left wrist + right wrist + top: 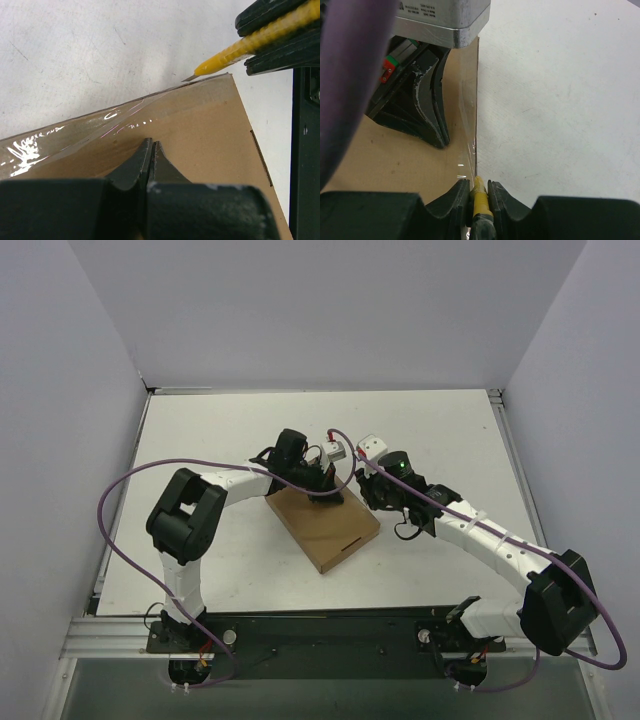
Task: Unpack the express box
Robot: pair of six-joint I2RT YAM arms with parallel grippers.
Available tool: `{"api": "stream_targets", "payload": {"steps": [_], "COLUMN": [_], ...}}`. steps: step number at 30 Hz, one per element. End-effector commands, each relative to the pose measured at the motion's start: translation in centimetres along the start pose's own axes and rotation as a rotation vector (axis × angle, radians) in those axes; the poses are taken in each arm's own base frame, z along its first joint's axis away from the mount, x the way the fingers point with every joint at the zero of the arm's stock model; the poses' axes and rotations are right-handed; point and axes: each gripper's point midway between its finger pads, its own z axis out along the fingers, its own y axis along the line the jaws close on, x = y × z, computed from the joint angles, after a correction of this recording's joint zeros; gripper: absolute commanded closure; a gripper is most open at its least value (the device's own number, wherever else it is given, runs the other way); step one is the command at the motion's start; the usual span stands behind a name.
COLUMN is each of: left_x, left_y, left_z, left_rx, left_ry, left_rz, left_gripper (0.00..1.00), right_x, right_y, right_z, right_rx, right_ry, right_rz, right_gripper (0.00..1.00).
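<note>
Centrally on the white tabletop (pixel 220 430) lies the express box (pixel 322 530), a flat brown cardboard mailer set at an angle to the arms, its lid down. A strip of clear tape (pixel 60 142) runs along one long edge of the lid and glints in the left wrist view; no cut in it can be made out.

The left claw (pixel 151 145) is closed on nothing, its two fingertips pressed together and apparently resting on the lid near the taped edge, as if to hold the box down. The right claw (pixel 479 186) is clamped on a yellow utility knife (pixel 235 52), the handle pinched between its fingers and pointing along the taped edge. The short blade (pixel 190 77) sits at the corner of the box, where the tape begins; whether it touches the cardboard cannot be told.

Judged from these views, the task is at an early stage: the box is pinned and the knife is in position at the start of the seam, but nothing is opened. Left to do are slitting the tape along the edge, freeing the flaps, lifting the lid and removing whatever is inside, which is hidden for now.
</note>
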Motion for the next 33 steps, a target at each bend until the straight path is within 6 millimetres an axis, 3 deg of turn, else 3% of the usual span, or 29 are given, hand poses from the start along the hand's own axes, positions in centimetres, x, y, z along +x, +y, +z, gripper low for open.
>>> {"api": "stream_targets", "payload": {"steps": [1,29,33], "left_x": [3.9,4.4,4.3], "left_y": [1.3,1.4,1.4], "left_z": [0.2,0.3,0.3], "left_rx": [-0.049,-0.047,-0.046], "left_ry": [0.106,0.112,0.111], "left_rz": [-0.066,-0.08,-0.079], "left_gripper": [1.0,1.0,1.0], "right_x": [-1.8,0.9,-0.2], "right_y": [0.0,0.3,0.1], "right_z": [0.0,0.9,0.4], "right_rx": [-0.003,-0.012,-0.003], "right_ry": [-0.06,0.006,-0.029], "right_rz": [0.01,0.007,0.015], "right_gripper": [1.0,1.0,1.0]}}
